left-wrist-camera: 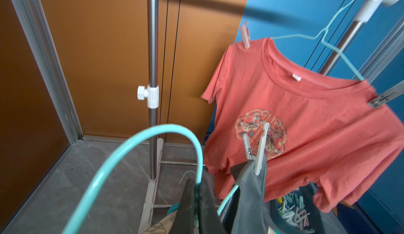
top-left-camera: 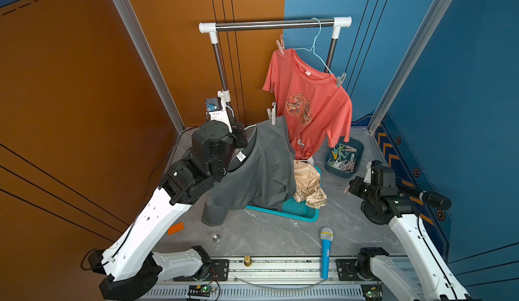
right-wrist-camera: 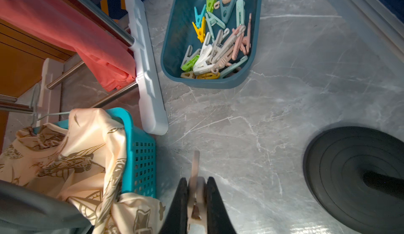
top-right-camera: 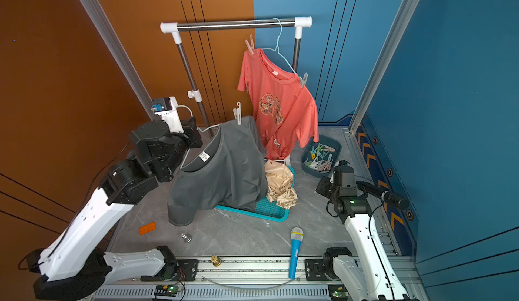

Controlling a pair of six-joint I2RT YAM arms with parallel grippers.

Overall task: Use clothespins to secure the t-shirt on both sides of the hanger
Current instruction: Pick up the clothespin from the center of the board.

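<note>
My left gripper (left-wrist-camera: 196,184) is shut on the wire of a teal hanger (left-wrist-camera: 153,130) that carries a grey t-shirt (top-left-camera: 258,173), held up near the rack's left post. A pale grey clothespin (top-left-camera: 271,114) (left-wrist-camera: 258,152) clips the shirt's far shoulder to the hanger. Low over the table at the right, my right gripper (right-wrist-camera: 196,180) is shut on a pinkish-beige clothespin (right-wrist-camera: 195,169) that sticks out past the fingertips. Several loose clothespins (right-wrist-camera: 218,47) lie in a dark blue bin (top-left-camera: 358,145) just beyond the right gripper.
A red t-shirt (top-left-camera: 309,103) hangs on the rail (top-left-camera: 275,24), pinned at both shoulders. A teal basket (top-left-camera: 297,209) with cream printed cloth (top-left-camera: 309,184) sits under the grey shirt. A blue toy microphone (top-left-camera: 326,251), an orange brick (top-left-camera: 175,228) and a black microphone (top-left-camera: 432,198) lie around.
</note>
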